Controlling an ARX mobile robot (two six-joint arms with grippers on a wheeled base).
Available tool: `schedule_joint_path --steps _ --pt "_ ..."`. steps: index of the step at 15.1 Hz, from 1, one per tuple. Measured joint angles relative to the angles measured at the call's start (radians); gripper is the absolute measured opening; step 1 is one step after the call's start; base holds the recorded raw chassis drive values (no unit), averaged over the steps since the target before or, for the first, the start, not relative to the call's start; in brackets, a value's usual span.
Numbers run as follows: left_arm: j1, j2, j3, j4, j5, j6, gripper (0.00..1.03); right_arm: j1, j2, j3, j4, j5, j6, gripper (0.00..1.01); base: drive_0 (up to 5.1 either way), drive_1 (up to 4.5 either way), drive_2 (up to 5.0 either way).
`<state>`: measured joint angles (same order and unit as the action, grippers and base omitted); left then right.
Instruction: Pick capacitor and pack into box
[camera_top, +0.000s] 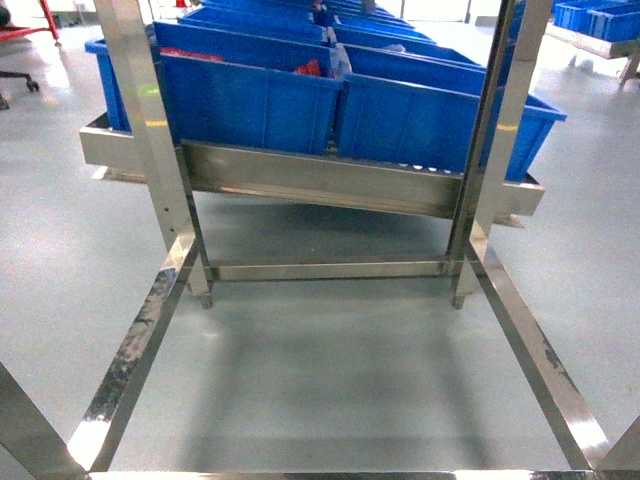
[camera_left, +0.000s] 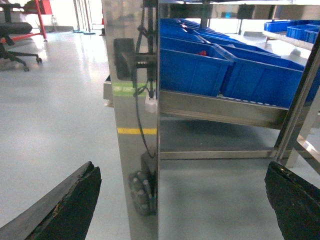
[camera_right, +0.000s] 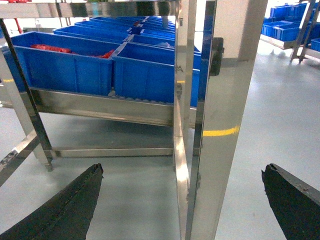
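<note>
No capacitor can be picked out in any view, and the box is out of view. My left gripper (camera_left: 181, 167) is open, its dark fingertips (camera_left: 75, 200) spread wide to either side of a steel post (camera_left: 132, 100) with nothing between them. My right gripper (camera_right: 182, 167) is open too, its fingertips (camera_right: 75, 200) far apart in front of another steel post (camera_right: 225, 100). Neither gripper shows in the head view. Some red items (camera_right: 47, 48) lie in a blue bin, too small to identify.
A steel rack (camera_top: 330, 180) carries rows of large blue bins (camera_top: 250, 100) on a tilted shelf. Its uprights (camera_top: 150, 120) and low floor bars (camera_top: 130, 350) frame bare grey floor. More blue bins (camera_right: 285, 12) stand at the far right. An office chair (camera_left: 15, 30) stands at the far left.
</note>
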<state>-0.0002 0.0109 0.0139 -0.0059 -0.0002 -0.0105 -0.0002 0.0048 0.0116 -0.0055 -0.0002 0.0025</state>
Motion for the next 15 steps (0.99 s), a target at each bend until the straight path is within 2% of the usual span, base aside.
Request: schedule_joint_path --steps 15 --pt "0.0 0.0 0.0 -0.002 0.0 0.0 0.98 0.0 0.0 0.0 -0.001 0.0 0.0 0.98 0.0 0.0 0.0"
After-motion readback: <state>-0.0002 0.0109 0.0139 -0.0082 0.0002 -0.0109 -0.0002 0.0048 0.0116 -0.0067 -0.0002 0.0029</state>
